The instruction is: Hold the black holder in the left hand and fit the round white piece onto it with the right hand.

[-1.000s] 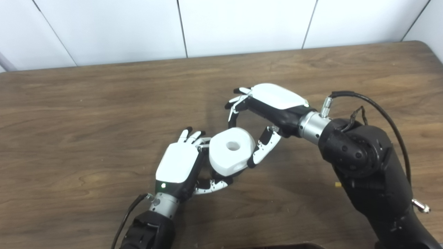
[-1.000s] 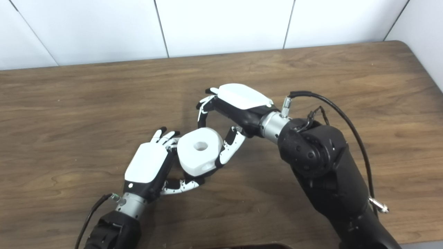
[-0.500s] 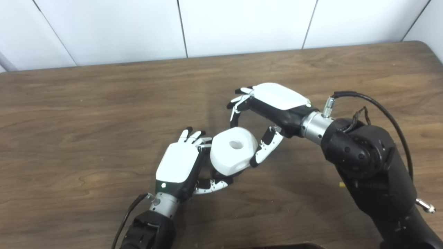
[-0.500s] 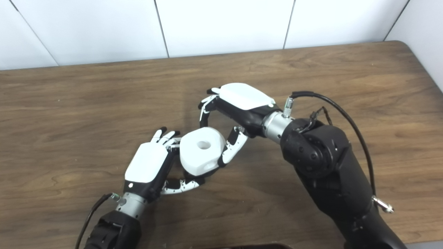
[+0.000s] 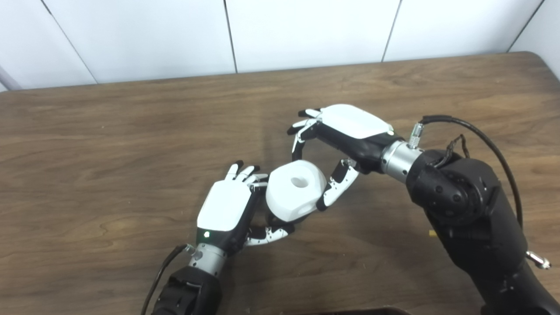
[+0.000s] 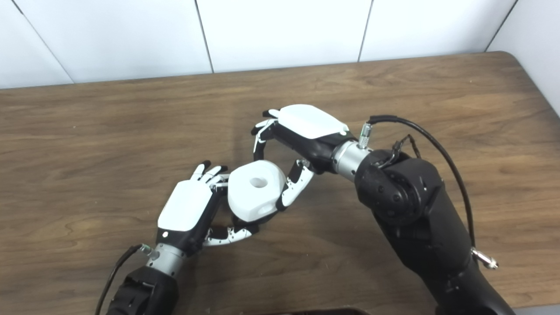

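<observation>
White round piece over wooden table — between left hand, cupped beneath, and right hand, thumb alongside. Black holder hidden; seating step — next, downward press.

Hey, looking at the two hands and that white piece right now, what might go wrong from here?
The round white piece sits tilted between the left hand and the right hand's thumb, so it may jam or go on crooked. The right hand holds it only between the thumb and a bent finger, so the piece could slip toward the table. The black holder is hidden beneath the piece, so its seating cannot be confirmed.
</observation>
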{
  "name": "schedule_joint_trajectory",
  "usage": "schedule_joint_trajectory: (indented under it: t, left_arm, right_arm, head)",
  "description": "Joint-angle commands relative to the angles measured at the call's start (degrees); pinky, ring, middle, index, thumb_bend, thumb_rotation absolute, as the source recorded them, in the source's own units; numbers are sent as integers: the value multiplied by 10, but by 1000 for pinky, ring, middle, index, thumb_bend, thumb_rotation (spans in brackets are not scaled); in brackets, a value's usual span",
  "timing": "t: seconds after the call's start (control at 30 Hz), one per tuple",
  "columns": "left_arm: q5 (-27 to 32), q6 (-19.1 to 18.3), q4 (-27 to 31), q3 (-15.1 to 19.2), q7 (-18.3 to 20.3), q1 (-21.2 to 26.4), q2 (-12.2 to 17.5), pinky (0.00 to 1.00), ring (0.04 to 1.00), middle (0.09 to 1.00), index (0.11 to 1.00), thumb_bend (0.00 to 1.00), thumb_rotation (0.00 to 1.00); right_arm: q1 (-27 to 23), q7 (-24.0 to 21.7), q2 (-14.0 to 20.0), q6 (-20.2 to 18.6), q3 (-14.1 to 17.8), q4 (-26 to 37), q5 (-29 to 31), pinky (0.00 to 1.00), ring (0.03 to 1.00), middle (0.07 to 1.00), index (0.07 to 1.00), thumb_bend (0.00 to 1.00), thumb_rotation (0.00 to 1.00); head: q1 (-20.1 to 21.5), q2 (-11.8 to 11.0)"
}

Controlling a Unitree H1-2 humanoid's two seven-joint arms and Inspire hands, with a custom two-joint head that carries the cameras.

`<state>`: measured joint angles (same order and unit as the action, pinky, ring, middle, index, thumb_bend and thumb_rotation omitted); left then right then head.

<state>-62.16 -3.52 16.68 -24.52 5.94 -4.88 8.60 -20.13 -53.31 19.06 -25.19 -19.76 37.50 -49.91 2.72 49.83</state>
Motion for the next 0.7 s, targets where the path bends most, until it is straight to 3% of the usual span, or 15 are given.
schedule_joint_trajectory:
  t: [0.0,0.17,0.67]
  left_arm:
    - [-5,4,6,-4,1,8,-2,1000,904,791,486,522,50]
    - [-3,6,4,-4,-2,8,-2,1000,901,788,486,522,50]
    - [-6,5,1,-5,-6,9,-4,1000,899,785,486,522,50]
  right_arm:
    - [-4,-8,4,2,-3,3,-1,1000,979,858,600,911,146]
    - [-3,-7,5,5,0,3,5,1000,980,861,628,984,196]
    - [-6,-6,9,10,2,0,3,1000,971,873,658,1000,222]
  head:
    - [0,1]
    - [-1,1]
    - [-2,0]
